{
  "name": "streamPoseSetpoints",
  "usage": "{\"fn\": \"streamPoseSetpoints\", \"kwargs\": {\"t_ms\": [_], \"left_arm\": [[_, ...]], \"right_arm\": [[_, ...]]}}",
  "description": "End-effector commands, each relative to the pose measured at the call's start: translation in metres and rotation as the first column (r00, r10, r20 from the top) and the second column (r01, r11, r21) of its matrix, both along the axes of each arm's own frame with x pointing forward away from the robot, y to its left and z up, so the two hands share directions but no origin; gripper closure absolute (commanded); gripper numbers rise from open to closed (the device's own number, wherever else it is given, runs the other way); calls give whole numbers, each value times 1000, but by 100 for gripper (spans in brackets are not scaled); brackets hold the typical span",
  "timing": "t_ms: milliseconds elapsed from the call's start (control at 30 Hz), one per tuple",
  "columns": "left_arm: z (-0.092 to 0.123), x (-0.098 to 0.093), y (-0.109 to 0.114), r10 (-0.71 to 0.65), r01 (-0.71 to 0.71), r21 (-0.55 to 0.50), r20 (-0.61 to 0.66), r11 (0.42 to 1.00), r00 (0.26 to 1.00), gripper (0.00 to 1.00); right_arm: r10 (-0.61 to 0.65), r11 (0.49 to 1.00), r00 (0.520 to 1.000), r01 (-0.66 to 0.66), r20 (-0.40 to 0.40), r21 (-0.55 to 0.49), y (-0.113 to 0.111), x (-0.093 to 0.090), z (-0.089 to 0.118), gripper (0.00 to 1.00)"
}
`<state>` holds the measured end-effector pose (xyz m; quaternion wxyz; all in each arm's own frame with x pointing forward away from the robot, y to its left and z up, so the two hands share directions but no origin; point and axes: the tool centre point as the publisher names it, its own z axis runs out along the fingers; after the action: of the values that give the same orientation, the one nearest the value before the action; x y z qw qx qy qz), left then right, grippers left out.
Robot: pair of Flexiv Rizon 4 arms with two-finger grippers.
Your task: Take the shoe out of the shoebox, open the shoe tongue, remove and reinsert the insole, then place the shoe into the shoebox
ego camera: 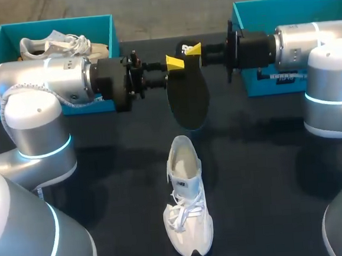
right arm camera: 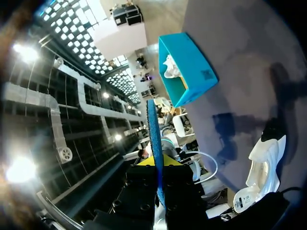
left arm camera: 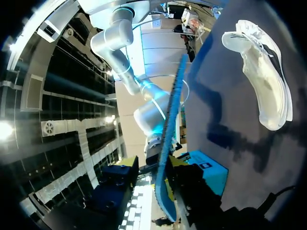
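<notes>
Overhead, insole: the dark insole (ego camera: 188, 100) hangs in the air over the middle of the table (ego camera: 103, 169), its upper end between my two grippers.
Overhead, left gripper: my left gripper (ego camera: 175, 62) comes in level from the left side, its yellow tip at the insole's upper edge.
Overhead, right gripper: my right gripper (ego camera: 193, 48) comes in level from the right side and meets the same end of the insole from the opposite side.
Overhead, shoe: the white shoe (ego camera: 187, 209) stands upright on the table, nearer to me than the insole and well apart from both boxes, laces toward me, heel toward the insole.
Overhead, boxes: the left shoebox (ego camera: 56, 23) at the far left holds a second shoe (ego camera: 58, 45); the right shoebox (ego camera: 291, 1) sits at the far right, partly behind my right arm.

Left wrist, jaws: the insole (left arm camera: 170, 134) runs edge-on between the fingers of my left gripper (left arm camera: 151, 163). A gap shows between one finger and the insole, so these jaws stand apart around it, not clamped.
Left wrist, shoe: the shoe (left arm camera: 261, 76) lies on the table well ahead of the gripper.

Right wrist, jaws: my right gripper (right arm camera: 156, 165) is clamped on the insole (right arm camera: 152, 134), both fingers pressed to its two faces.
Right wrist, surroundings: the shoe (right arm camera: 264, 163) stands on the table off to one side of the gripper; the left shoebox (right arm camera: 189, 67) lies farther ahead.
</notes>
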<state>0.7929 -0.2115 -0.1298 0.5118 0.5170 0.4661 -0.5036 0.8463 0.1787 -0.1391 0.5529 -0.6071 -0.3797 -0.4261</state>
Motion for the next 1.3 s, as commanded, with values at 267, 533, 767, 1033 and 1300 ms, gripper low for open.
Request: {"fn": "streamPoseSetpoints", "kwargs": {"t_ms": [267, 533, 767, 1033, 1300], "left_arm": [[-6, -2, -5, -10, 10, 13, -2, 1000, 1000, 77], [-6, -2, -5, -13, 13, 20, -5, 1000, 1000, 78], [-10, -2, -9, -17, 17, 28, -5, 999, 1000, 100], [-11, -2, -10, -22, 22, 35, 2, 999, 1000, 100], [-10, -2, -8, -11, 10, 40, 15, 999, 1000, 100]], "right_arm": [[-11, 1000, 1000, 11, 1, 3, 3, -4, -1, 100], [-8, 1000, 1000, 8, 2, 4, 2, -5, -1, 100], [-4, 1000, 1000, 4, 2, 6, 2, -5, -1, 100], [-11, 1000, 1000, 11, 14, 21, 3, -7, -1, 100], [-24, 999, 999, 24, 35, 24, 1, -10, 4, 0]]}}
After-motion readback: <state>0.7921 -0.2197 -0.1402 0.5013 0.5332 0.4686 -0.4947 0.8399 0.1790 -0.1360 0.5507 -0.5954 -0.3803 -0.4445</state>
